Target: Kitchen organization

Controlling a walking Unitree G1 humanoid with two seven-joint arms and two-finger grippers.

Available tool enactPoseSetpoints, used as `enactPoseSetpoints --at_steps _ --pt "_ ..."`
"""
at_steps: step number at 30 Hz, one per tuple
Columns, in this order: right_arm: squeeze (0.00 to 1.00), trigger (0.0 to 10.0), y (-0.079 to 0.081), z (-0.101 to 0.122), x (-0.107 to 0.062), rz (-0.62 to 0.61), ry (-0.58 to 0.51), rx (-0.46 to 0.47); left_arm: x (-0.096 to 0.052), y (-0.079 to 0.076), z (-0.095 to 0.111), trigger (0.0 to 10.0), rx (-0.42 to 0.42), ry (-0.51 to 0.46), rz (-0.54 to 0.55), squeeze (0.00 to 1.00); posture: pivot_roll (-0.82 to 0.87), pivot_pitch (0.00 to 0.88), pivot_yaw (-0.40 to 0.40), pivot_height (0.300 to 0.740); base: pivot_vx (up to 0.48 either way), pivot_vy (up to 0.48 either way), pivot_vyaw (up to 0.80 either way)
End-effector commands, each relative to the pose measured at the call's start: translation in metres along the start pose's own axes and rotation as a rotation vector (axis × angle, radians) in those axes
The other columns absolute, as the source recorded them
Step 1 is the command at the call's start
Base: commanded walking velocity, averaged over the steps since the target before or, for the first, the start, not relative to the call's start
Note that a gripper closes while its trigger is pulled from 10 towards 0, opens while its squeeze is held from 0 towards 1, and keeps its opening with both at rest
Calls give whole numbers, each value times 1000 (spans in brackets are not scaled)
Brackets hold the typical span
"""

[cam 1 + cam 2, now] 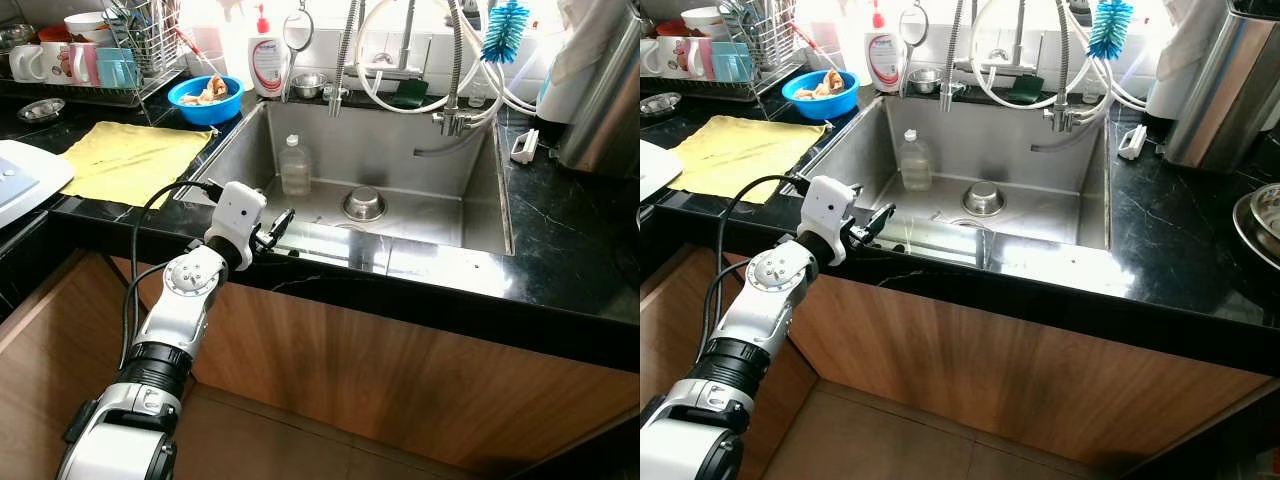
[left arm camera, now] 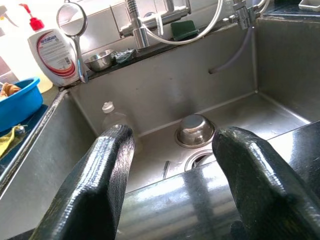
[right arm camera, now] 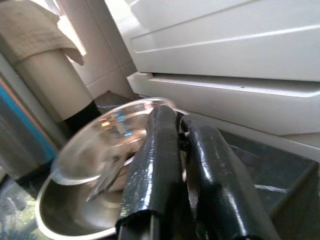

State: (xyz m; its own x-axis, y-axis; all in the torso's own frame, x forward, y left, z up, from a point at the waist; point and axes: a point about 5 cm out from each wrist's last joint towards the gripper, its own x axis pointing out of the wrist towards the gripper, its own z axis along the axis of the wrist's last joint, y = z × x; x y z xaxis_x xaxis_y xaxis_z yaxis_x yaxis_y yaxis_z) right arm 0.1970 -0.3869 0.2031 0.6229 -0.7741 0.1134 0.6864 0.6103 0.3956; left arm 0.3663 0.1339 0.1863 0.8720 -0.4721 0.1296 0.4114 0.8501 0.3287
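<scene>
My left gripper (image 1: 276,231) hovers open over the front rim of the steel sink (image 1: 455,150), with nothing between its fingers (image 2: 102,180). Inside the sink a clear plastic bottle (image 1: 294,165) stands upright at the left. A small steel bowl (image 1: 364,203) lies upside down by the drain. In the left wrist view the bottle (image 2: 113,118) and the bowl (image 2: 195,130) lie beyond the spread fingers. My right gripper (image 3: 177,120) is shut just above a large steel bowl (image 3: 70,205) on the black counter at the far right (image 1: 1262,222).
A yellow cloth (image 1: 130,160), a blue bowl with food scraps (image 1: 205,98) and a dish rack with mugs (image 1: 90,55) are on the left counter. A soap bottle (image 1: 267,60), a small steel bowl (image 1: 308,84) and a green sponge (image 1: 408,92) line the back ledge. A steel canister (image 1: 605,100) stands right.
</scene>
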Motion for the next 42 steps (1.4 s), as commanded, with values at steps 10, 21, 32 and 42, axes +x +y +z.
enactPoseSetpoints --at_steps 10,21,32,42 --pt "0 0 17 11 0 69 -42 17 3 -1 2 10000 11 -7 0 0 -12 21 31 740 0 0 0" --pt "0 10000 53 32 -7 249 -157 -24 3 -1 2 10000 5 -7 2 0 -16 16 29 740 0 0 0" --pt "0 10000 112 33 -34 656 -145 -54 3 -1 2 10000 1 -8 6 0 -10 22 27 740 0 0 0" --pt "0 10000 129 -14 -73 952 64 -33 3 2 2 10000 -23 2 17 0 -6 18 25 740 0 0 0"
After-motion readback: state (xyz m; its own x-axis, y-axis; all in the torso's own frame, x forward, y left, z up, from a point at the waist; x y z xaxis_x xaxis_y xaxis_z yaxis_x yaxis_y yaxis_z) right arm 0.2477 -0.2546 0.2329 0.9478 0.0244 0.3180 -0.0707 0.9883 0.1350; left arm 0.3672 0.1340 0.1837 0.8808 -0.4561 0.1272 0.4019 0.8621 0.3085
